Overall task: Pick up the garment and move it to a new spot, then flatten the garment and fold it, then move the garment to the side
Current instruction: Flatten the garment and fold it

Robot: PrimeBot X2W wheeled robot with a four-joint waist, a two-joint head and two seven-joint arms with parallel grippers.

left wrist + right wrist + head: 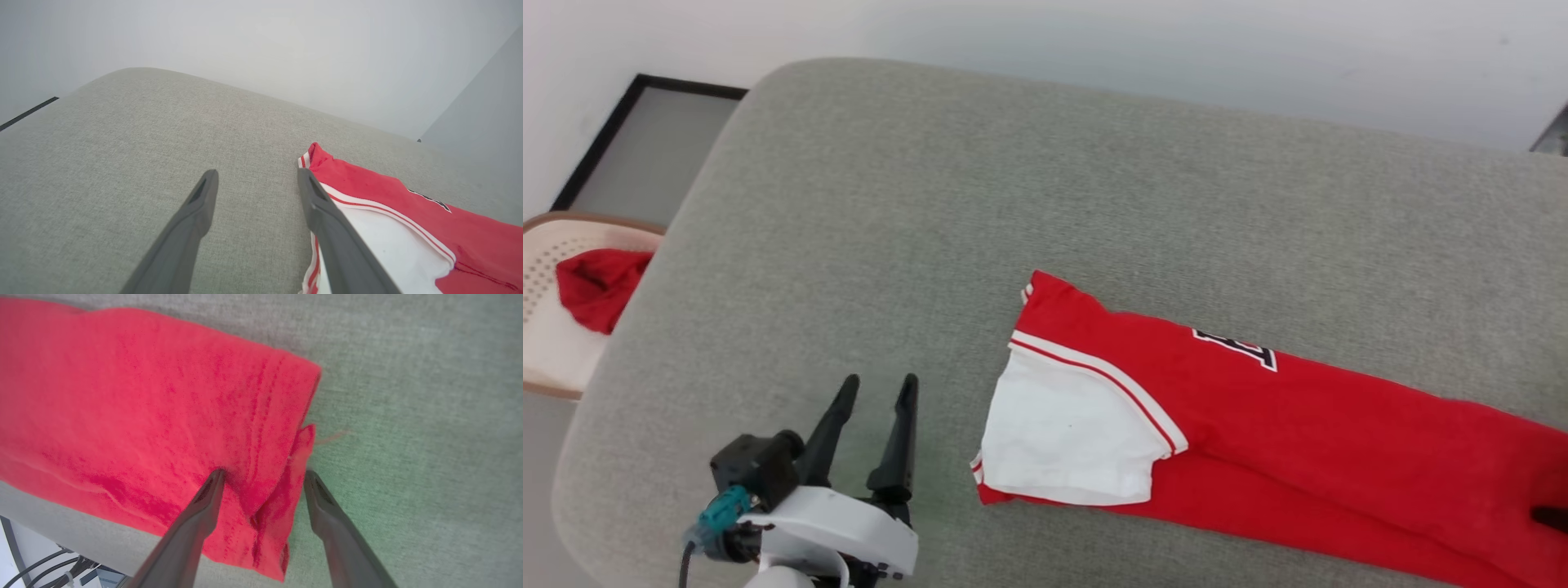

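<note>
The garment lies stretched out on the grey cushion, running from the middle to the right edge of the head view. It is bright red, with a white panel and striped trim at its left end and a dark-outlined white mark. My left gripper hovers open just left of the white panel, holding nothing. The left wrist view puts the garment beside my left gripper. My right gripper stands open over the garment's red far end, with its fingers straddling the cloth's edge.
Left of the cushion stands a pale perforated basket with a red cloth in it. A dark-framed panel leans by the white wall. Cables hang below the cushion's edge. Bare cushion spreads behind and left of the garment.
</note>
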